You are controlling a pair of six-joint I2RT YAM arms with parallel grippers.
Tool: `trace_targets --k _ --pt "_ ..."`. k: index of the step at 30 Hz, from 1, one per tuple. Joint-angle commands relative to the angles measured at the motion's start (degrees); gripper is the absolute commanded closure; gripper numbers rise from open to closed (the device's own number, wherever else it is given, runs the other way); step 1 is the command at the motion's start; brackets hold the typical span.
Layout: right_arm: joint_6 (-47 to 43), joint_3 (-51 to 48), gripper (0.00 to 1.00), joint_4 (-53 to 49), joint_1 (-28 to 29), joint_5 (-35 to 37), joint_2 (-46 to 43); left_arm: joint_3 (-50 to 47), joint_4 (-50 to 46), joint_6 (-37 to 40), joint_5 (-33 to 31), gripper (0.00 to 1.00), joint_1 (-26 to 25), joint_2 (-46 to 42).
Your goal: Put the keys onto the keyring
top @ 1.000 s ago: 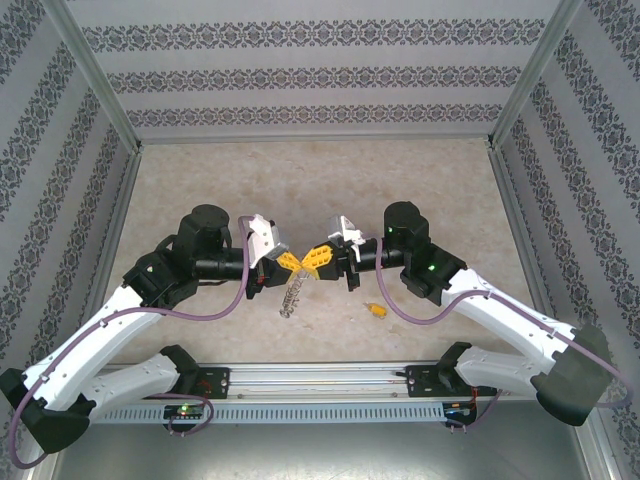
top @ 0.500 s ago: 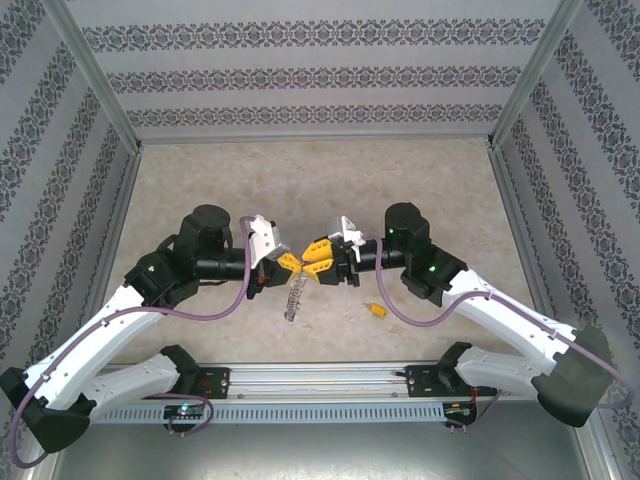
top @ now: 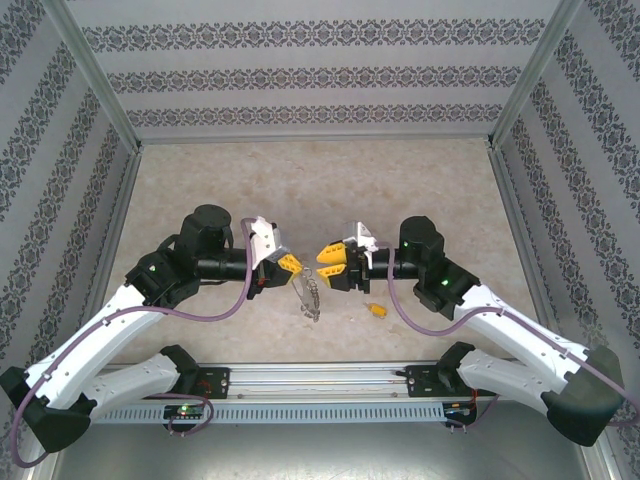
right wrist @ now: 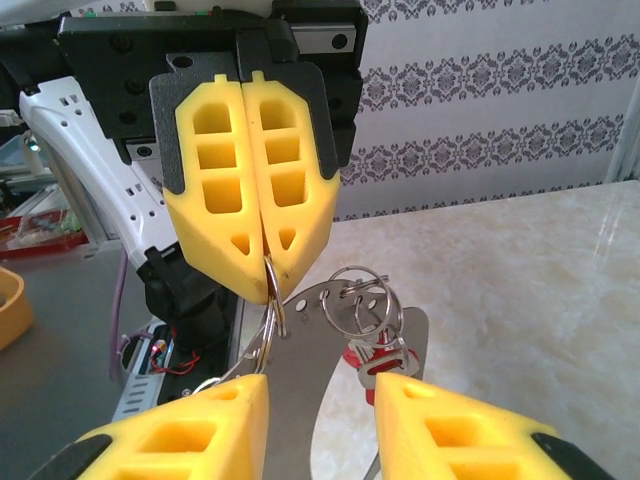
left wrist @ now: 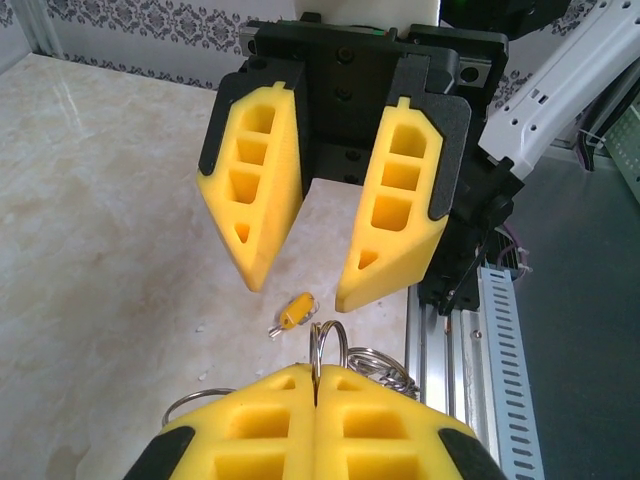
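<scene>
The keyring [top: 312,296] is a bunch of silvery rings with a flat metal plate and a small red tag [right wrist: 366,359]. It hangs from my left gripper [top: 287,265], which is shut on one ring [left wrist: 318,348]. In the right wrist view that gripper [right wrist: 266,285] pinches the ring [right wrist: 270,300] from above. My right gripper [top: 333,263] faces it a short way off, open with nothing between its fingers, and the plate [right wrist: 330,400] hangs in front of its gap [right wrist: 320,425]. The tiny yellow key [top: 377,310] lies on the table, below the right gripper [left wrist: 300,285], also in the left wrist view [left wrist: 296,310].
The beige marble-look tabletop [top: 320,190] is walled by patterned panels on three sides. A metal rail [top: 320,378] with the arm bases runs along the near edge. Purple cables [top: 215,310] loop from both arms.
My right gripper has drawn back to the right, away from the left gripper, and now stands open. The keyring bunch has swung right and hangs from the left gripper alone.
</scene>
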Motion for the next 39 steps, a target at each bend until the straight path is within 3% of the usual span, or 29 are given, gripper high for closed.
trace_targets --k 1,12,26,33,37,39 --pt "0.6 1.6 0.70 1.8 0.3 -1.9 0.7 0.8 0.7 2.4 2.1 1.00 0.4 -0.1" --pt "0.0 4.5 0.76 2.2 2.9 -4.7 4.6 0.0 1.3 3.5 2.4 1.00 0.4 -0.4" --pt "-0.6 5.0 1.00 3.3 3.4 -4.3 5.4 -0.1 1.4 3.1 3.8 1.00 0.4 0.1" --pt "-2.4 4.2 1.00 2.0 3.5 -1.8 2.7 0.7 -1.1 2.4 0.4 0.99 0.4 1.3" --pt "-6.8 4.3 1.00 -3.6 4.2 6.8 1.0 0.5 -1.7 2.7 -2.2 0.61 0.4 0.0" --pt "-10.8 5.5 1.00 -8.4 5.9 12.8 0.7 0.6 -2.4 3.4 -3.8 0.54 0.4 -0.8"
